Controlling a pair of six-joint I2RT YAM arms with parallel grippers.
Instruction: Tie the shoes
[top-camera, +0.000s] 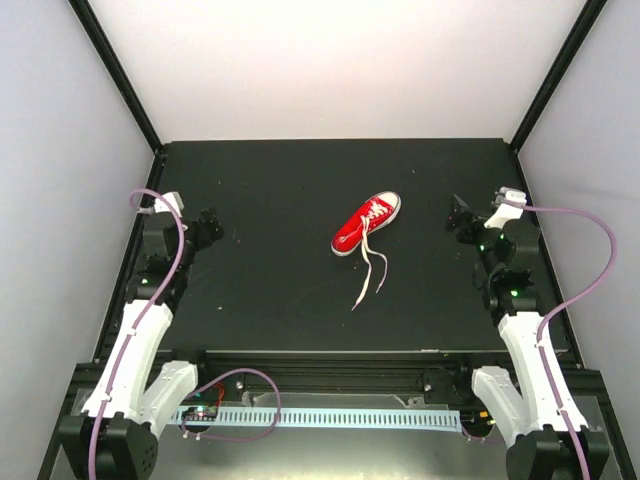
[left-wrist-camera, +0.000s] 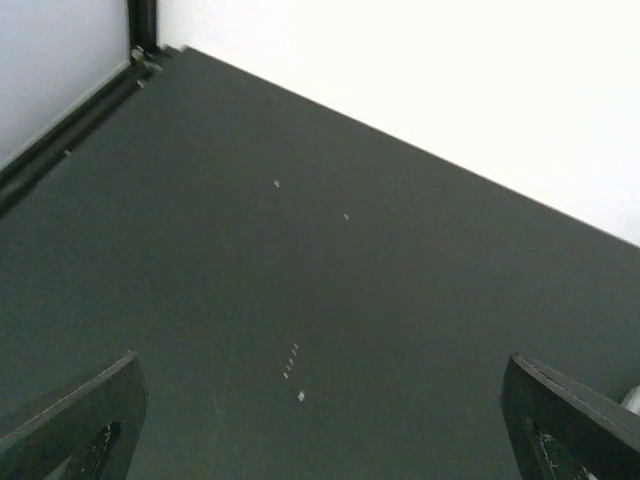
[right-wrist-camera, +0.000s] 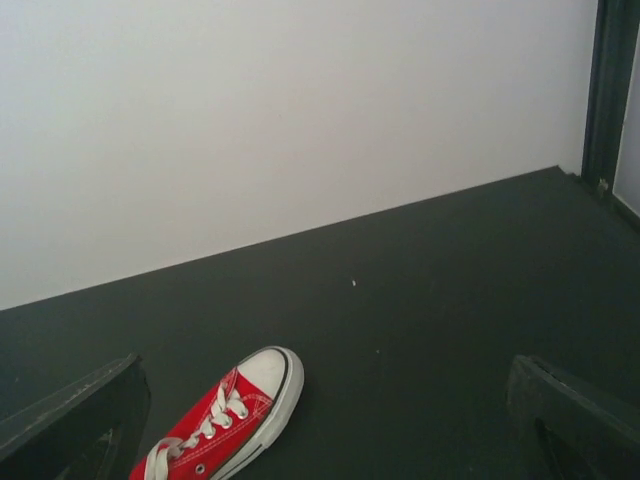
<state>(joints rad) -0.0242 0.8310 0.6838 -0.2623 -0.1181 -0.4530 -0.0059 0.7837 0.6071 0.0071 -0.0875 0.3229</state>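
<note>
A small red shoe (top-camera: 365, 223) with a white toe cap lies on the black table (top-camera: 280, 190), toe pointing to the back right. Its white laces (top-camera: 370, 268) trail loose toward the front. My left gripper (top-camera: 207, 228) hangs at the left edge, open, far from the shoe. In the left wrist view its fingers (left-wrist-camera: 85, 420) stand wide over bare table. My right gripper (top-camera: 462, 217) sits at the right edge, open, a little to the right of the shoe. The right wrist view shows the shoe (right-wrist-camera: 225, 420) at lower left, just beside the left finger (right-wrist-camera: 75, 420).
Black frame posts (top-camera: 115, 70) rise at the table's back corners, with white walls around. Purple cables (top-camera: 590, 260) loop from both arms. A perforated rail (top-camera: 330, 415) runs along the front, below the table edge.
</note>
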